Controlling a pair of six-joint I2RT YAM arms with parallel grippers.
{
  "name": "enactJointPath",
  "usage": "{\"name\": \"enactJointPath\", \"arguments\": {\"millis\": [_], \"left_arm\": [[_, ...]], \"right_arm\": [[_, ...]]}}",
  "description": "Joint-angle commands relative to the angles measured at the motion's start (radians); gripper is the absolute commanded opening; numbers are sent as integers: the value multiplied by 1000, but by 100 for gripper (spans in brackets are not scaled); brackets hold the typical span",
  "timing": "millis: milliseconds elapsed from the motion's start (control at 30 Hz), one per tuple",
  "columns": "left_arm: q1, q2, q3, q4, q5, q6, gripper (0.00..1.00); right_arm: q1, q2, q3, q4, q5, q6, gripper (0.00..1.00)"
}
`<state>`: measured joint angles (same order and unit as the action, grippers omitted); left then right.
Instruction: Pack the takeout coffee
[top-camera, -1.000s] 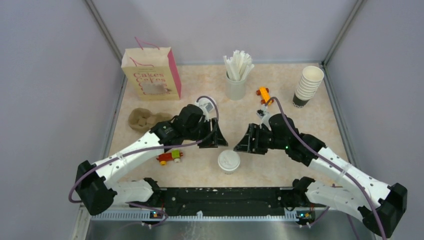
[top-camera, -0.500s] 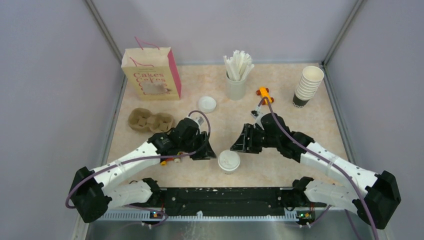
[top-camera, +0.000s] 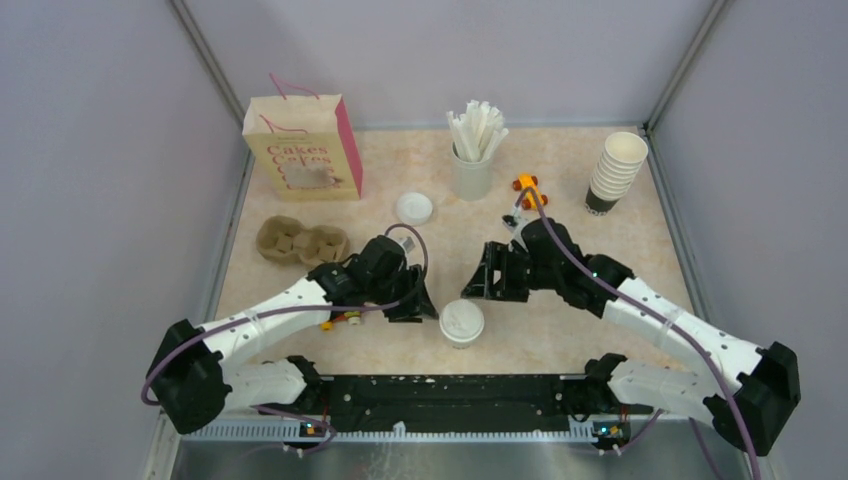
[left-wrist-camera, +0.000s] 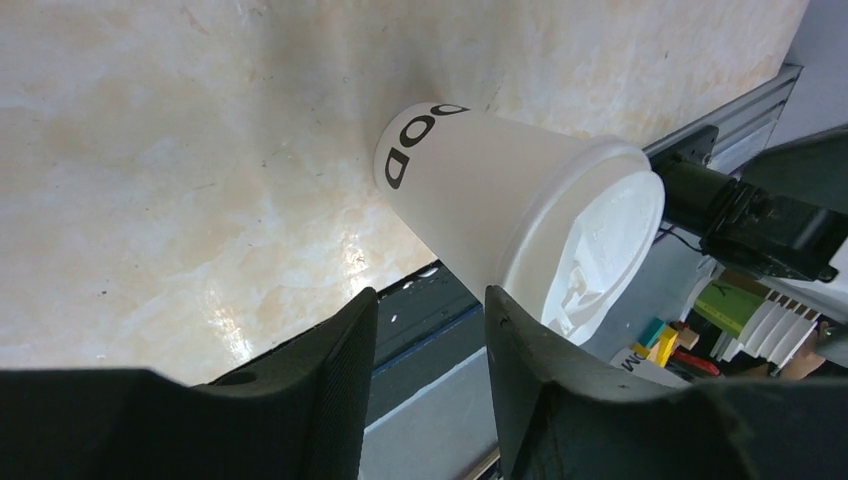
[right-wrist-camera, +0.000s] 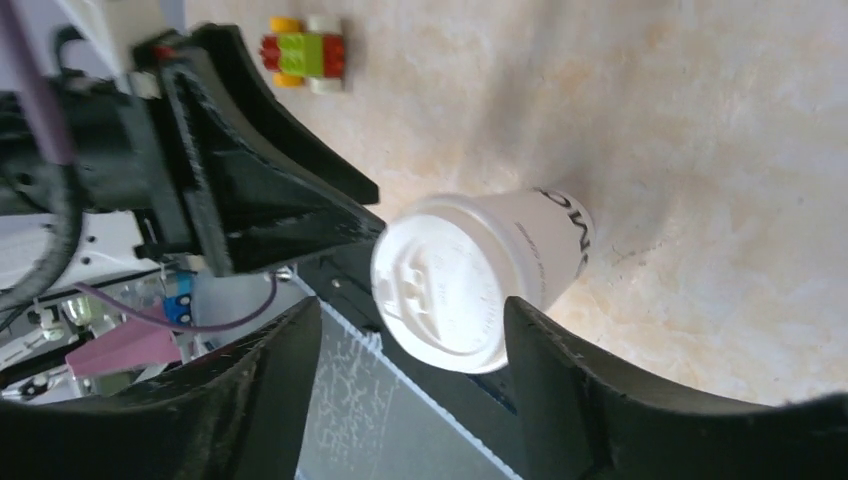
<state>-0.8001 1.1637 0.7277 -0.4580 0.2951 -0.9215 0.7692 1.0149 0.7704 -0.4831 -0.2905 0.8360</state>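
Note:
The takeout coffee (top-camera: 461, 322), a white paper cup with its white lid on, stands upright near the table's front edge. My left gripper (top-camera: 420, 301) is open and empty just left of it. In the left wrist view the cup (left-wrist-camera: 480, 190) lies just past the right fingertip of that gripper (left-wrist-camera: 425, 335). My right gripper (top-camera: 478, 286) is open and empty just behind the cup. In the right wrist view the lidded cup (right-wrist-camera: 540, 250) sits beyond the spread fingers of that gripper (right-wrist-camera: 412, 305). My left gripper touches the cup.
A loose white lid (top-camera: 414, 208) lies mid-table. The brown cup tray (top-camera: 300, 241) sits at the left and the paper bag (top-camera: 303, 150) behind it. The stick holder (top-camera: 472, 170), a stack of cups (top-camera: 615, 172) and an orange toy (top-camera: 525, 189) stand at the back. A toy car (top-camera: 340, 318) lies under my left arm.
My left gripper has come forward off the loose lid and down beside the cup. My right gripper has hardly moved. The cup has barely moved.

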Motion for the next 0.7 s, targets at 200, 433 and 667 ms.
{"name": "enactJointPath", "arguments": {"millis": [200, 433, 667], "left_arm": [[5, -97, 256, -249, -253, 85, 78], [5, -284, 350, -393, -530, 93, 99], [5, -463, 350, -431, -659, 101, 99]], "right_arm": [[114, 90, 341, -248, 261, -218, 80], [246, 162, 409, -323, 386, -209, 84], [356, 211, 411, -337, 487, -199, 89]]}}
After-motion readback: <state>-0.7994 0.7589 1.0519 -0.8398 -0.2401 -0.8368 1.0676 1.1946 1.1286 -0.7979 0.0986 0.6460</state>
